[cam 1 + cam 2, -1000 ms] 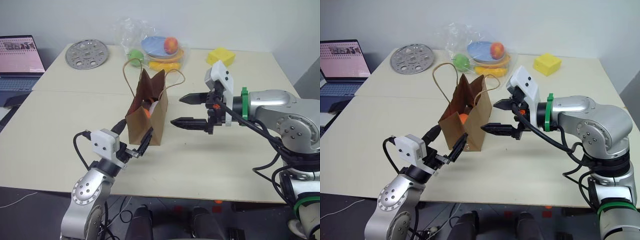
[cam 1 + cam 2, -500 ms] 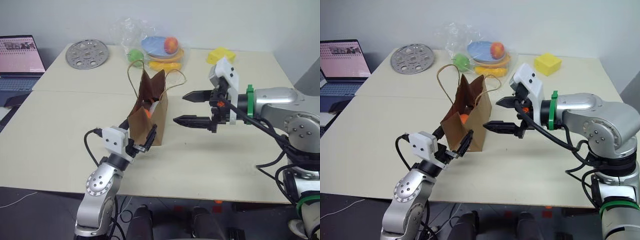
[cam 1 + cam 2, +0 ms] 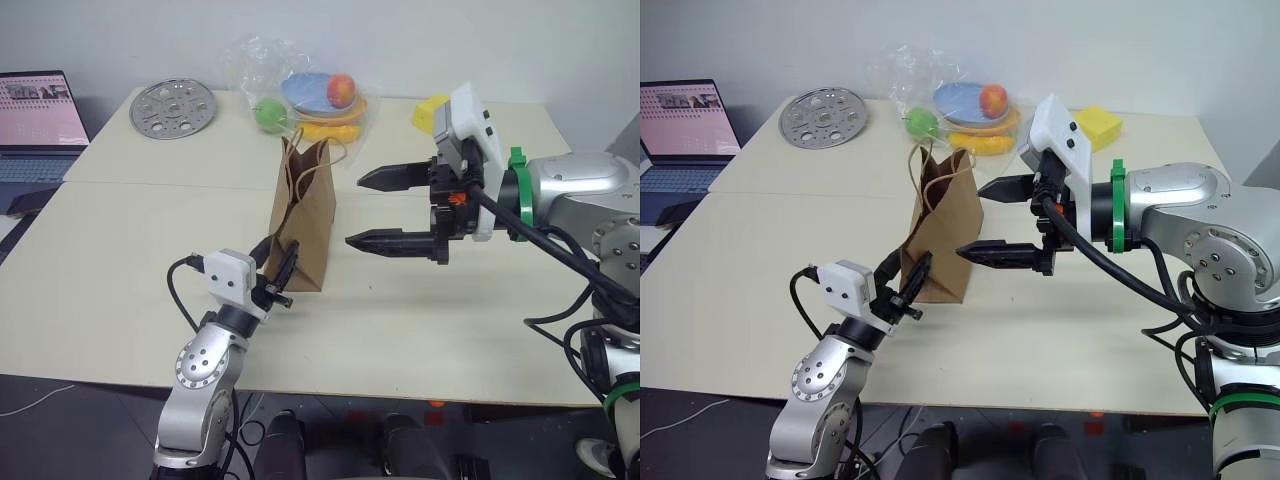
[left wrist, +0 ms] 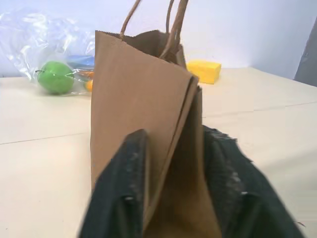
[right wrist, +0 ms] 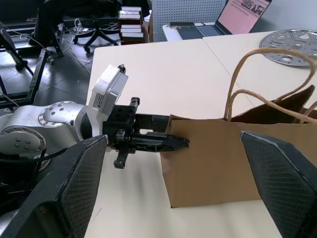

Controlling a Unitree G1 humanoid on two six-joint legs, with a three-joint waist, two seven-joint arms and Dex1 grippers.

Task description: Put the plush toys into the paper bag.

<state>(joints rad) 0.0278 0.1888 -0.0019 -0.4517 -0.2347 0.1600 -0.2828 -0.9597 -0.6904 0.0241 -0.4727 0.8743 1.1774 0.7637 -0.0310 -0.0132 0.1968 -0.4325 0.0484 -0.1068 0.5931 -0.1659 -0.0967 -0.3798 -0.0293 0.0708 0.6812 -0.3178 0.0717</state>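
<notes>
Left claw (image 3: pixel 912 290) pinching bag (image 3: pixel 940 235) corner, right claw (image 3: pixel 985 218) wide open, empty beside bag: tipping likely if pulled.

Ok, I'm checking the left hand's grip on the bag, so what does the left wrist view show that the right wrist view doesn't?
Left wrist view, not the right: the paper bag's creased side edge pinched between the left hand's two fingers, with a green fruit in clear plastic and a yellow block behind. Right wrist view, not the left: that hand seen from outside, the bag's open mouth, a laptop and a perforated metal disc. Both: the bag standing upright on the table, handles up.
</notes>
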